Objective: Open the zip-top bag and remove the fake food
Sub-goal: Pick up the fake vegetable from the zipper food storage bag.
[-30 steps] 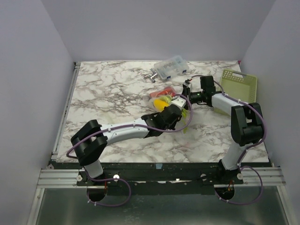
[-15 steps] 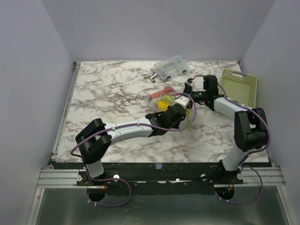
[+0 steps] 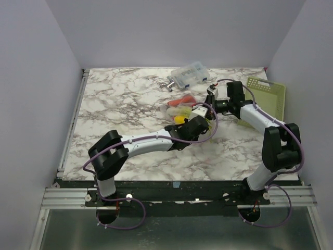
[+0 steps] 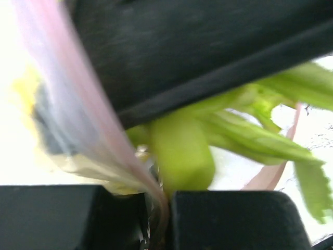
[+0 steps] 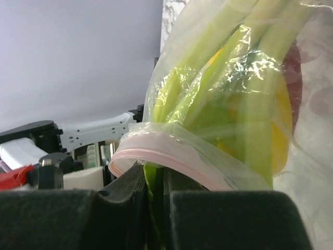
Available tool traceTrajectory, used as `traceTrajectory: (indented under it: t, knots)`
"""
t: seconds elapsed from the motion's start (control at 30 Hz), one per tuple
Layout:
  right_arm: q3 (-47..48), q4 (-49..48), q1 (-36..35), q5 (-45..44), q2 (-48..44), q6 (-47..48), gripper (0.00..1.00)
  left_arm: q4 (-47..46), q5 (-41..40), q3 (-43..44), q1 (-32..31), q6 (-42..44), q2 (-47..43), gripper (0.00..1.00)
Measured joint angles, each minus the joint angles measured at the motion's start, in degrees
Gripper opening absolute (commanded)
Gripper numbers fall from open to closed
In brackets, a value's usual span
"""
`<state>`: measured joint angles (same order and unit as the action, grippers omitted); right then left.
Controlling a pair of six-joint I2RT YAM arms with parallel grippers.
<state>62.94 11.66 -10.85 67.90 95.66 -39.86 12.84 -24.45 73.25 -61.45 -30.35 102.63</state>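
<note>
left jaws are clamped almost closed on the pink-edged mouth of the zip-top bag (image 3: 179, 107), right jaws on the leafy end of the green stalks sticking out of it, with the rest of the fake food (image 5: 237, 109) inside.

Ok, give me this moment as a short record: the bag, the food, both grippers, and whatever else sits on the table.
zip-top bag: held by the left gripper, plastic crinkled
fake food: inside the bag, with the stalks' leafy end sticking out of its mouth; green stalks and a yellow piece show through
left gripper: shut on the bag's zipper edge
right gripper: shut on the green stalks' leafy end
basket: green, far right
clear box: far edge
metal fitting: just left of the box
</note>
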Motion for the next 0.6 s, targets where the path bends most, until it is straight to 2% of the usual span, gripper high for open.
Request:
traceTrajectory:
  t: [0.2, 0.4, 0.6]
  knots:
    - [1.07, 7.82, 0.46, -2.05, -1.81, 7.41, 0.02, -0.31, -0.22, -3.19, 0.96, -0.85, -2.16, 0.0]
    - [6.73, 19.5, 0.46, -7.91, -1.81, 21.31, 0.05, -2.29, 0.15, -6.71, 2.12, -1.07, -4.9, 0.0]
    - [5.99, 24.96, 0.48, -13.57, -1.73, 30.86, 0.07, -4.9, 2.16, -8.76, 2.25, -0.57, -7.23, 0.0]
